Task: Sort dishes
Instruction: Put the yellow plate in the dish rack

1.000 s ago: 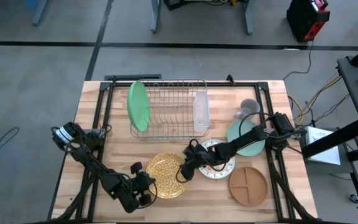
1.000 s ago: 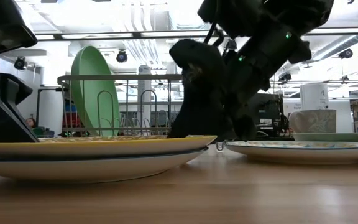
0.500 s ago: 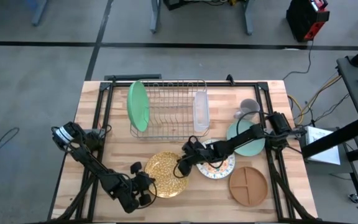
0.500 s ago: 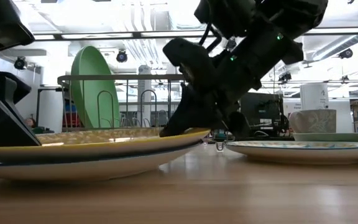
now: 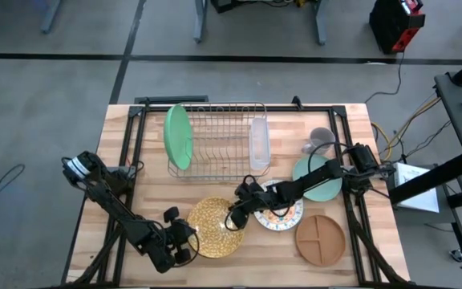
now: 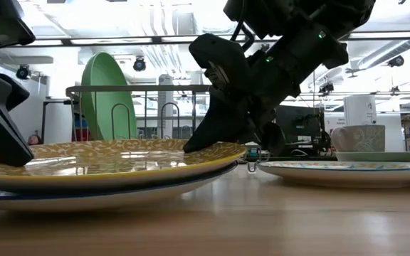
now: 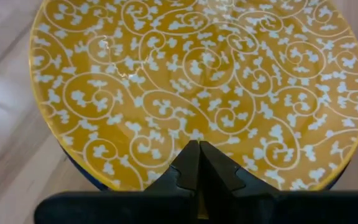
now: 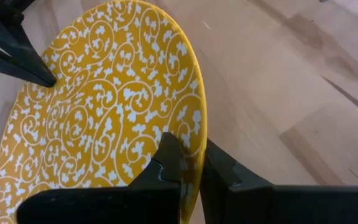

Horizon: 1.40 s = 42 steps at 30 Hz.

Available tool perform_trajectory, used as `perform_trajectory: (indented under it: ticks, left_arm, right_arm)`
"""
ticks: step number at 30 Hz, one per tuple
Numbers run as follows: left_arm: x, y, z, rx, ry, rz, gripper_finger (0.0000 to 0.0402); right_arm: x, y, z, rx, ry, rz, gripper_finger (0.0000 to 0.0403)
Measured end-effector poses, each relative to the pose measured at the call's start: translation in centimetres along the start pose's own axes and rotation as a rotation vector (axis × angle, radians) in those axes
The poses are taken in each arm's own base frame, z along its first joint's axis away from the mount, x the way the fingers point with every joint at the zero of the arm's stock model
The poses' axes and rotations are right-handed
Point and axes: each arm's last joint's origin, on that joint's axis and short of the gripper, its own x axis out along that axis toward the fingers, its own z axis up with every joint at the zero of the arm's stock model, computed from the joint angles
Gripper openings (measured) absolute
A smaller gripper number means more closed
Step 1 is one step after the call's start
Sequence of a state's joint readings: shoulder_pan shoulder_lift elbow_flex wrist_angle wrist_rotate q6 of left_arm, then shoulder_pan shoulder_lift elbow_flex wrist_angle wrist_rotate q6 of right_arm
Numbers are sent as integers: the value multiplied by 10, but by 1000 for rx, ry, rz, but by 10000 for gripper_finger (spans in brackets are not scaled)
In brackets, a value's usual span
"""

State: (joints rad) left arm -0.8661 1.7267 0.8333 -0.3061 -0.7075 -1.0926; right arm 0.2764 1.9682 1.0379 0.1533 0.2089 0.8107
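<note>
The gold speckled plate [image 5: 215,227] lies near the table's front, tilted, its right rim raised. My right gripper [image 5: 235,215] is shut on that rim. My left gripper [image 5: 184,234] stands shut at the plate's left rim. The bright green plate [image 5: 178,136] stands on edge in the wire rack [image 5: 223,140]. Flat on the table are the floral plate [image 5: 283,210], the pale teal plate [image 5: 321,181] and the brown divided plate [image 5: 321,238]. My left gripper has its shut fingertips [image 8: 42,76] on the gold plate's left rim [image 7: 197,134], coming from above and the left. Whether they press down or only rest there, I cannot tell. My right gripper pinches the plate's right rim [image 8: 197,134] between its two fingers, one on the top face and one under it. The fingers come slanting down from the table's right. That side is raised [image 6: 226,151]; the plate's underside sits low over the table.
A small grey mug [image 5: 321,140] stands behind the teal plate at the far right. The right arm reaches across the floral and teal plates. Bare wood lies at the table's left and in front of the rack.
My right gripper has gone up and a little toward the table's left with the gold plate's right rim. The plate has tipped, so more of its top face shows from the near side. My left gripper has stayed at the left rim.
</note>
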Motion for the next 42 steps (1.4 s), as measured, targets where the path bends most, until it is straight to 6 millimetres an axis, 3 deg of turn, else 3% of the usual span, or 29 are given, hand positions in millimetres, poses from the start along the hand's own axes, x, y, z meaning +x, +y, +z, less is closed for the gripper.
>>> perform_trajectory:
  ticks: [7, 18, 29, 42]
  left_arm:
    - [-4, -3, 4, -10, 41, -34, 0]
    - [2, -4, -4, -42, 114, -32, 0]
    - [9, -5, -11, -48, 127, -14, 0]
    - [11, -4, -9, -61, 51, 9, 0]
  right_arm:
    - [1, -2, 0, 26, 32, 13, 12]
    - [2, -5, -2, 6, 38, -18, 113]
    - [-12, 2, 8, 20, 52, 49, 173]
    - [-15, 3, 10, 8, 67, 81, 175]
